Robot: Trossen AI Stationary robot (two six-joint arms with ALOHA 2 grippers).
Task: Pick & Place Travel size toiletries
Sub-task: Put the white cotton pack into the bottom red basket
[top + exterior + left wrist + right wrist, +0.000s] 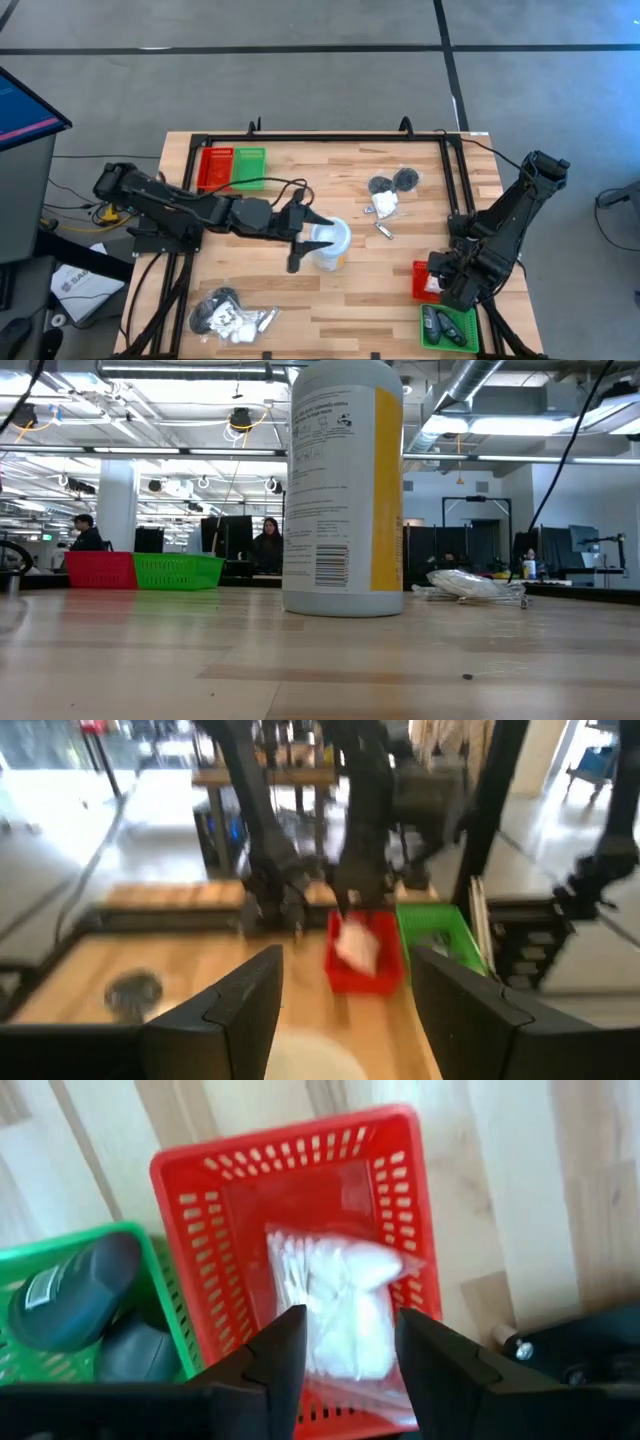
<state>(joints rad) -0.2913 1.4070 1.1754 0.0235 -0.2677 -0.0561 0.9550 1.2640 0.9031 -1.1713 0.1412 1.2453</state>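
From above, the wooden table (330, 300) stands on a grey floor marked with dark lines. The left gripper (310, 240) reaches to the white tub (330, 243) near the table's middle, its fingers spread above the tub's lid. The right gripper (445, 285) hangs over the red tray (420, 280) at the right edge, with a green tray (447, 328) just beside it holding two dark long pieces (437, 322). A second pair, a red tray (215, 168) and a green tray (250, 168), sits at the far left. One heap of toiletries (390, 195) lies right of the tub: two dark round pieces, a white sachet and a slim metal piece. Another heap (232, 317) lies at the near left edge; its items are too jumbled to count.

At table height, the tub (343, 490) shows a yellow side stripe, fine print and a barcode, none of it readable. The far red tray (100, 570) and green tray (180, 570) stand touching. A crinkly sachet pile (470, 585) lies right of the tub. Behind are ceiling pipes, strip lights, monitors and two seated people (266, 540).

The left wrist view, blurred, shows its fingers (240, 1010) well apart, and a white sachet (358, 945) in the red tray (365, 975).

The right wrist view shows the fingers (285, 1350) parted, holding nothing, above a white sachet (345, 1305) that lies in the red tray (200, 1210); two dark long pieces (75, 1290) rest in the green tray (30, 1250)
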